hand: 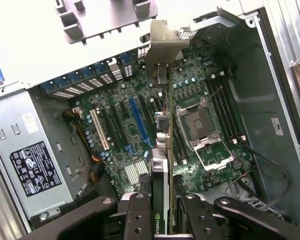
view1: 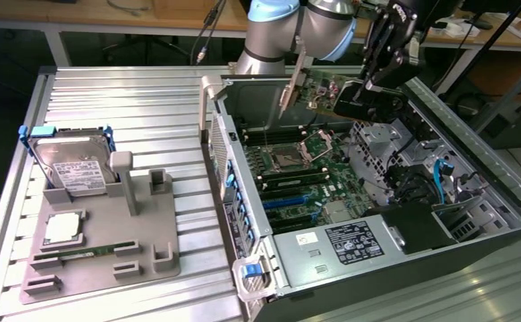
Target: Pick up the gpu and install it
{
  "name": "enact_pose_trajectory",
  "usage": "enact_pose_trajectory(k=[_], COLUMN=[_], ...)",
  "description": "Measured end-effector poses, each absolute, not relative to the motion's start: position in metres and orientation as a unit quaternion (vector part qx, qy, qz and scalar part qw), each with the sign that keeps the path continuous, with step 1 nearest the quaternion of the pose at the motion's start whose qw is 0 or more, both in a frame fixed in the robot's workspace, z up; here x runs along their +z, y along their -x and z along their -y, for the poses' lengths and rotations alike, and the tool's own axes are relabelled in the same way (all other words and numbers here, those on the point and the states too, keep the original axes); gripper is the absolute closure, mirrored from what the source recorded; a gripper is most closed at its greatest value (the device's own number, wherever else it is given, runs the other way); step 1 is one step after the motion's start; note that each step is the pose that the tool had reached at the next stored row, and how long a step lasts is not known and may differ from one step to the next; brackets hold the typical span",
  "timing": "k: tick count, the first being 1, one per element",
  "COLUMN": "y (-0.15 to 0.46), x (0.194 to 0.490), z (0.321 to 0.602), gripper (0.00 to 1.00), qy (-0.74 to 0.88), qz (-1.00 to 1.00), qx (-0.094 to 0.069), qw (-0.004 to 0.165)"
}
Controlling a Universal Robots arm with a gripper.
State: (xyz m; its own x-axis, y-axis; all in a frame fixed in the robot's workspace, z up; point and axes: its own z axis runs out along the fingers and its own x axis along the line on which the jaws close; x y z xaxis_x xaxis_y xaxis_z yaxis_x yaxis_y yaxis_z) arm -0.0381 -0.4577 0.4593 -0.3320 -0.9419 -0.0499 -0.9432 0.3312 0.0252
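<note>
Desk (view1: 126,94) of ribbed metal carries an open case (view1: 228,154) lying on its side, so the board (view1: 296,174) inside faces up. Beside it, toward the exterior view's left, a grey holder (view1: 108,248) stands with its gpu place vacant.

The gripper (view1: 354,97) hangs over the far end of the case with the gpu (view1: 318,90) in it, raised above the board and touching nothing else. The card is on edge, its silver bracket (view1: 287,94) toward the case's rear wall. In the wrist view the gpu (hand: 162,165) is seen along its thin edge, running close beside the long blue slot (hand: 140,120) rather than plainly over it.

The fingers (hand: 137,215) pinch the card from both faces, near the end away from the bracket (hand: 165,45).

The step in hand looks like bringing the card to its slot. To do it well:
- keep the card upright, since a lean would jam the edge connector
- shift sideways until the card's edge lies over the slot along its whole length
- mind the bracket against the rear wall, which looks the likeliest place to snag
- hold the pinch firm; gripped at one end, the card may pivot
</note>
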Motion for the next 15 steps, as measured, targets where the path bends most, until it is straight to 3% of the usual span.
enact_pose_trajectory(k=[15], y=[0.0380], x=[0.4585], z=[0.4577], gripper=[0.73], qy=[0.658], qz=[-0.752], qx=[0.026], qw=[0.011])
